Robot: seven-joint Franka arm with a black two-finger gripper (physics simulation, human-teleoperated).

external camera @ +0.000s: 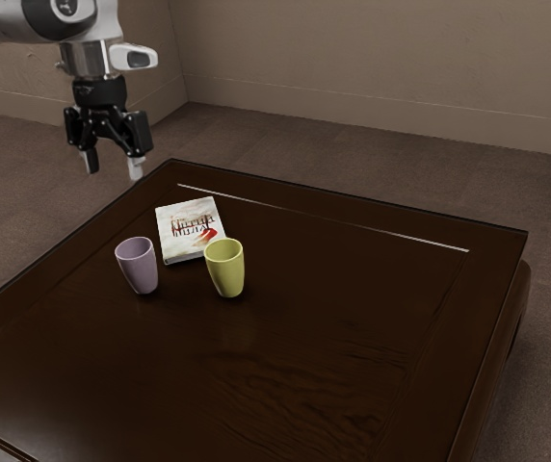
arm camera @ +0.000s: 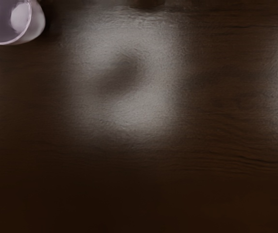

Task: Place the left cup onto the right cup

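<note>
Nothing's actually done yet. In the exterior view the claw (external camera: 113,169) hangs released and empty, high above the desk's (external camera: 353,318) far left corner. The purple cup (external camera: 137,265) stands upright, then a book (external camera: 189,229), then the yellow-green cup (external camera: 225,267). Grab, lift and stack are all left. The wrist view adds a straight-down peek into the purple cup (arm camera: 10,22): it's empty.

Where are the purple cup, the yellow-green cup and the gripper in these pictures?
purple cup (external camera: 137,267), exterior view, on its outer wall.
yellow-green cup (external camera: 225,269), exterior view, on its outer wall.
gripper (external camera: 113,169), exterior view, midway between its open fingertips.
</note>
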